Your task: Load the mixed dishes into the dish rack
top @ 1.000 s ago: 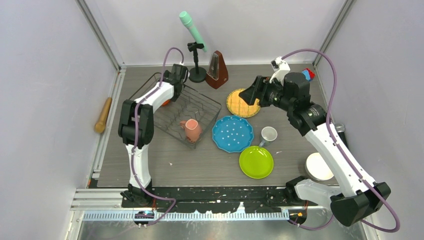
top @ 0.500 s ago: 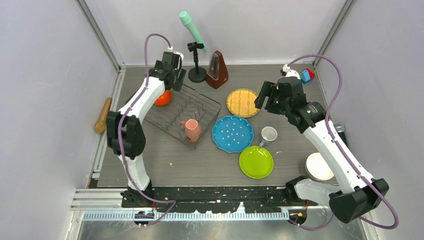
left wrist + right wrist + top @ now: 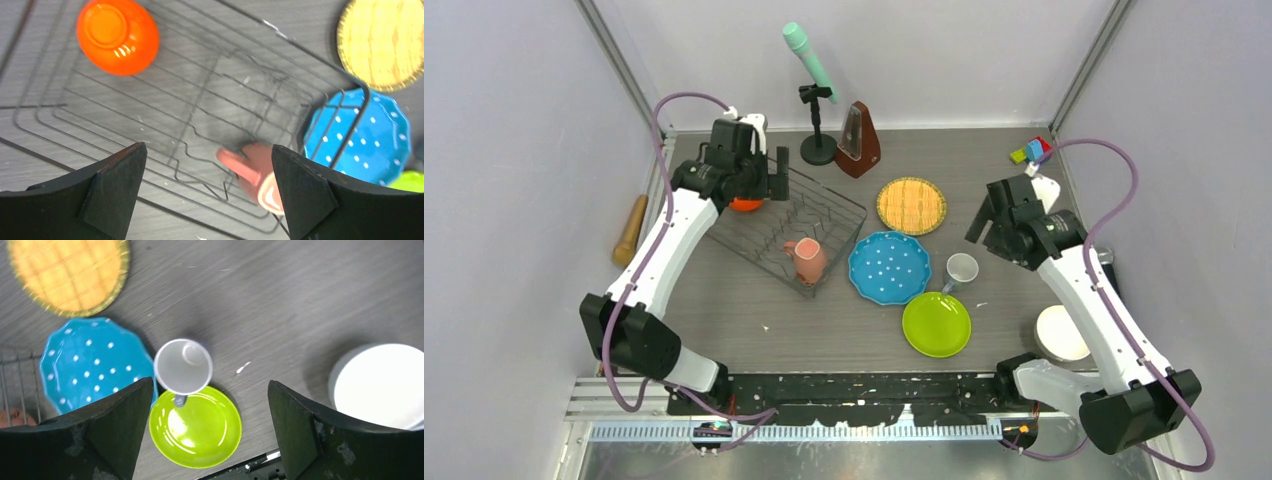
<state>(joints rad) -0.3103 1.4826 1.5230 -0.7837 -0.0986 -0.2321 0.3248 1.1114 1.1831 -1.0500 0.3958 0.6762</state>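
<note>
The dish rack (image 3: 824, 215) stands at the back left. The orange bowl (image 3: 746, 205) lies upside down at its far left corner, and it also shows in the left wrist view (image 3: 117, 35). The pinkish-tan mug (image 3: 807, 260) lies in the rack's near corner. My left gripper (image 3: 769, 180) is open and empty, above the rack beside the bowl. The yellow plate (image 3: 911, 205), blue dotted plate (image 3: 889, 267), lime-green plate (image 3: 936, 324), grey mug (image 3: 962, 270) and white bowl (image 3: 1061, 333) rest on the table. My right gripper (image 3: 986, 215) is open and empty, above the grey mug (image 3: 182, 365).
A brown metronome (image 3: 859, 140) and a black microphone stand (image 3: 816, 150) are at the back, behind the rack. Small coloured blocks (image 3: 1034, 150) lie in the back right corner. A wooden roller (image 3: 631, 230) lies off the table's left edge.
My left gripper has risen away from the orange bowl. My right gripper has moved right and nearer, from over the yellow plate towards the grey mug.
</note>
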